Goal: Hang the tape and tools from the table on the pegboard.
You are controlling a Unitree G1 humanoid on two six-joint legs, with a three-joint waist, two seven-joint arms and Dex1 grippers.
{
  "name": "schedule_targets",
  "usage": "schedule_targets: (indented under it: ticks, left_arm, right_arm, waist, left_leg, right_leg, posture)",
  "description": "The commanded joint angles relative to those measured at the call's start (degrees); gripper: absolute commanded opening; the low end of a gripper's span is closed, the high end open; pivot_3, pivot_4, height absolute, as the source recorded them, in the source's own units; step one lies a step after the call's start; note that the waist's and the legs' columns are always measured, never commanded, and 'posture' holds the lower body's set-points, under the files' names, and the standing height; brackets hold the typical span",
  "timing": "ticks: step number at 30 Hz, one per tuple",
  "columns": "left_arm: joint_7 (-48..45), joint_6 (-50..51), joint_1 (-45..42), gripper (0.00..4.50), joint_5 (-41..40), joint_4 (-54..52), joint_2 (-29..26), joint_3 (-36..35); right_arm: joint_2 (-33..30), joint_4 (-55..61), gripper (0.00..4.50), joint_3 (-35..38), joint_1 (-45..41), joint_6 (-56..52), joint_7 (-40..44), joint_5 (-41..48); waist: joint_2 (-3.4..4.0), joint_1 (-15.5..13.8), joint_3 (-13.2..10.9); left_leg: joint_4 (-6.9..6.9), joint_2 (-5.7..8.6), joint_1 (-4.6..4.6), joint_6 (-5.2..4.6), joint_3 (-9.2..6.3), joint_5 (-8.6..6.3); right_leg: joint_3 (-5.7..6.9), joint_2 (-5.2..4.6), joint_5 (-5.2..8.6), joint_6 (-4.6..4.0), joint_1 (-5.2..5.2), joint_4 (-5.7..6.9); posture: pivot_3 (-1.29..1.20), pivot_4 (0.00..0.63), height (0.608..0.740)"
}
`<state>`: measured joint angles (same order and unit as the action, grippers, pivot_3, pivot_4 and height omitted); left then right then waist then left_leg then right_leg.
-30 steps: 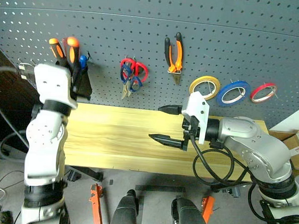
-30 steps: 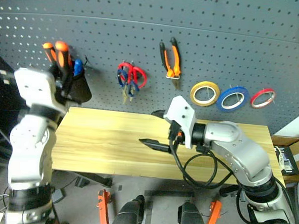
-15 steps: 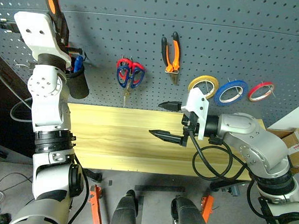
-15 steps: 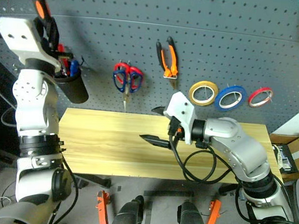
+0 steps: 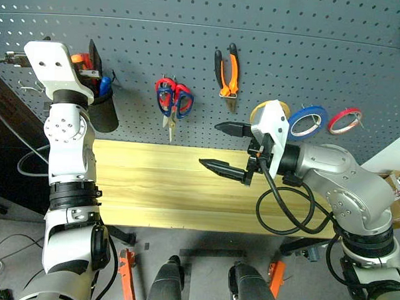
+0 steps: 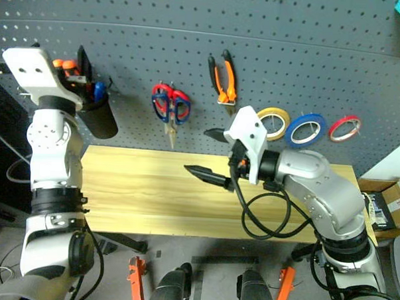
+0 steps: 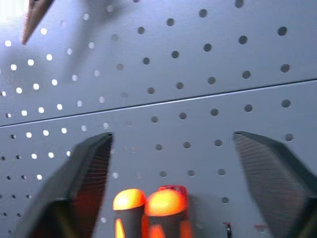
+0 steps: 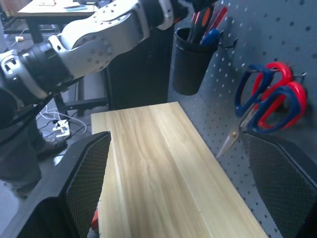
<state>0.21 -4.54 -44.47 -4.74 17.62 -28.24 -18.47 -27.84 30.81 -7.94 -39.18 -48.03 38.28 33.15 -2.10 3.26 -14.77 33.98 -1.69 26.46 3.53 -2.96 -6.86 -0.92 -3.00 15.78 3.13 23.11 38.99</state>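
Hanging appears finished: the screwdriver (image 7: 163,206) is seemingly dropped in the cup (image 5: 103,112) at ten o'clock, both grippers spread empty; withdrawal is called for

The table (image 5: 152,181) is being left bare along its whole length, so passage over it is being blocked only by the right gripper (image 5: 228,148), held open above its middle. Along the pegboard (image 5: 291,48), room is being taken by a black cup (image 5: 103,112), scissors (image 5: 172,101), pliers (image 5: 228,71) and tape rings (image 5: 307,123).
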Motion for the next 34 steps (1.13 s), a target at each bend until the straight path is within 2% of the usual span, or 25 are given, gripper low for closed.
schedule_targets:
  ticks: [1, 3, 6, 8, 10, 15, 16, 18, 21, 23, 25, 34]
  left_arm:
    - [-3.0, 3.7, 1.0, 4.48, -2.0, -11.3, -0.1, 2.0]
    - [-7.7, 13.5, 3.7, 4.48, -7.7, -19.1, 1.6, 5.2]
    - [-8.5, 24.8, 9.6, 4.48, -9.2, -28.6, 3.2, 9.2]
    - [-6.7, 27.3, 13.7, 4.48, -6.9, -33.5, 4.1, 10.7]
    - [-7.4, 29.8, 17.8, 4.48, -8.4, -38.1, 5.2, 11.2]
    - [-10.4, 31.2, 26.6, 4.48, -9.4, -41.4, 6.3, 12.8]
    - [-10.9, 30.3, 29.2, 4.48, -9.3, -40.5, 6.5, 12.6]
    - [-11.5, 28.0, 34.5, 4.48, -8.3, -36.8, 7.3, 12.6]
    - [-11.9, 25.2, 38.4, 4.48, -6.5, -27.8, 8.1, 12.8]
    - [-11.6, 24.2, 38.5, 4.48, -6.7, -22.6, 8.8, 11.4]
    - [-11.1, 21.5, 38.3, 4.48, -5.7, -18.7, 8.8, 10.5]
    - [-9.2, 12.9, 37.7, 4.48, -2.7, -8.1, 9.1, 8.8]
  right_arm:
    - [0.0, 2.7, 4.50, 3.7, 0.1, 0.4, -0.7, 2.4]
    - [-0.6, 3.0, 4.50, 5.8, 1.3, 0.2, -1.5, 3.2]
    - [-1.8, 3.7, 4.50, 7.4, 5.0, 0.8, -2.6, 2.5]
    - [-2.2, 4.9, 4.50, 7.9, 8.3, 1.2, -3.5, 2.2]
    - [-1.9, 6.1, 4.50, 8.2, 12.0, 2.3, -4.9, 1.3]
    - [-0.2, 6.8, 4.50, 5.0, 21.4, 9.6, -8.8, -5.9]
    - [0.5, 5.7, 4.50, 3.6, 24.3, 12.9, -10.1, -9.1]
    - [3.7, 1.1, 4.50, 2.5, 30.1, 19.3, -14.3, -14.4]
    - [11.0, -9.6, 4.50, 6.1, 35.5, 28.1, -22.1, -18.8]
    - [11.8, -15.2, 4.50, 6.0, 37.2, 34.5, -22.9, -22.6]
    - [12.9, -19.4, 4.50, 6.8, 37.7, 38.0, -23.2, -23.3]
    - [14.2, -37.4, 4.50, 11.6, 37.2, 50.7, -25.3, -25.9]
  waist:
    - [-0.06, 0.0, 0.1]
    - [-0.20, -0.2, 0.3]
    - [-0.16, -0.5, 1.8]
    - [-0.20, -0.3, 2.6]
    - [-0.20, 0.1, 3.1]
    - [-0.03, 0.3, 5.0]
    - [0.02, 0.4, 5.4]
    - [0.18, 0.4, 7.2]
    - [0.52, 1.0, 9.1]
    - [0.58, 1.1, 9.4]
    - [0.51, 1.3, 9.5]
    - [0.78, 1.4, 11.0]
  left_leg:
    - [0.00, 0.00, 0.02, 0.00, 0.00, 0.00]
    - [0.00, 0.03, 0.11, 0.01, -0.04, 0.00]
    - [-0.07, 0.10, 0.24, 0.05, -0.08, 0.01]
    - [-0.05, 0.13, 0.22, 0.15, -0.02, 0.01]
    - [-0.04, 0.07, 0.15, 0.07, -0.06, -0.04]
    - [-0.03, -0.06, -0.27, 0.11, -0.02, 0.01]
    - [-0.03, -0.06, -0.70, 0.13, 0.01, -0.01]
    - [-0.11, -0.09, -0.87, 0.42, 0.02, -0.20]
    - [-0.38, -0.14, -1.77, 0.36, 0.11, -0.33]
    - [-0.59, -0.17, -1.67, 0.29, 0.14, -0.38]
    - [-0.58, -0.10, -1.54, 0.19, 0.31, -0.42]
    - [-0.89, -0.14, -1.72, 0.17, 0.32, -0.41]
  right_leg:
    - [0.00, 0.00, 0.00, 0.00, 0.01, 0.00]
    - [0.02, -0.01, -0.04, 0.00, 0.04, 0.02]
    - [0.04, -0.07, -0.06, 0.01, 0.06, -0.13]
    - [0.01, -0.10, -0.04, 0.04, 0.05, -0.12]
    - [0.02, -0.02, -0.04, 0.03, 0.06, -0.01]
    - [-0.04, 0.14, -0.06, -0.08, -0.23, -0.01]
    - [-0.02, 0.14, 0.05, 0.08, -0.69, -0.14]
    - [0.03, 0.14, 0.03, -0.11, -0.94, -0.51]
    - [0.06, 0.08, -0.08, -0.18, -1.92, -1.57]
    - [0.14, 0.05, -0.19, -0.25, -1.94, -2.19]
    - [0.12, -0.10, -0.22, -0.23, -1.90, -2.27]
    - [0.16, -0.14, -0.31, -0.27, -1.77, -1.96]
  posture:
    - [-0.10, 0.145, 0.740]
    - [-0.09, 0.129, 0.740]
    - [-0.07, 0.097, 0.740]
    - [-0.06, 0.081, 0.740]
    - [-0.05, 0.066, 0.740]
    - [-0.05, 0.027, 0.740]
    - [-0.05, 0.022, 0.740]
    - [-0.06, 0.000, 0.740]
    - [-0.06, 0.000, 0.740]
    - [-0.06, 0.000, 0.740]
    - [-0.06, 0.000, 0.740]
    - [-0.03, 0.000, 0.740]
